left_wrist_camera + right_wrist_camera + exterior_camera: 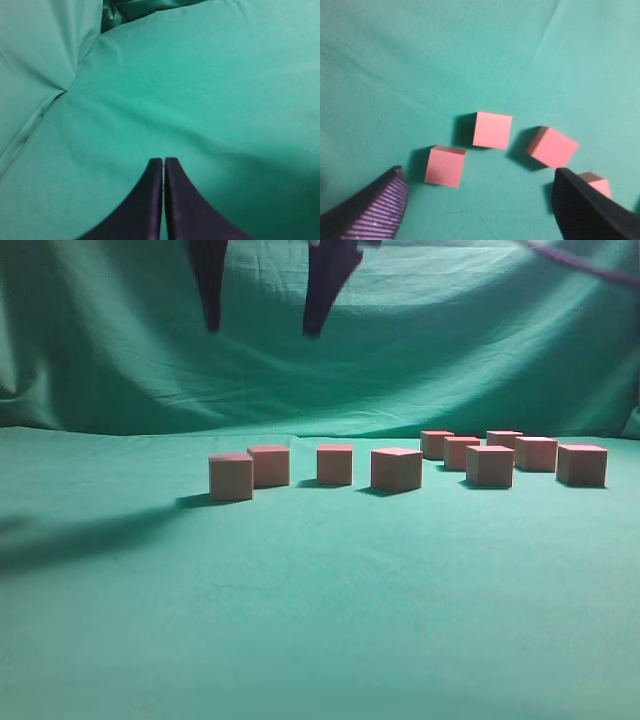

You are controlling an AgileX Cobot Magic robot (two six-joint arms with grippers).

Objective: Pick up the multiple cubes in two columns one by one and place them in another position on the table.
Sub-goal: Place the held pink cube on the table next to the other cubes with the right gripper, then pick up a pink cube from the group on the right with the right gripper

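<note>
Green cloth is covering the table [300, 640], where ten cubes [397, 469] are sitting in a loose row. Right gripper [262, 332] is hanging above, fingers spread wide, empty; left gripper [163, 161] fingers are pressing together, empty.

A big green cloth drape [420, 360] hangs up behind everything. It has lots of creases and folds in it. A thin purple-pink line [585, 265] crosses the top right corner in front of it. It may be a cable, but it looks too blurry to tell.
</note>
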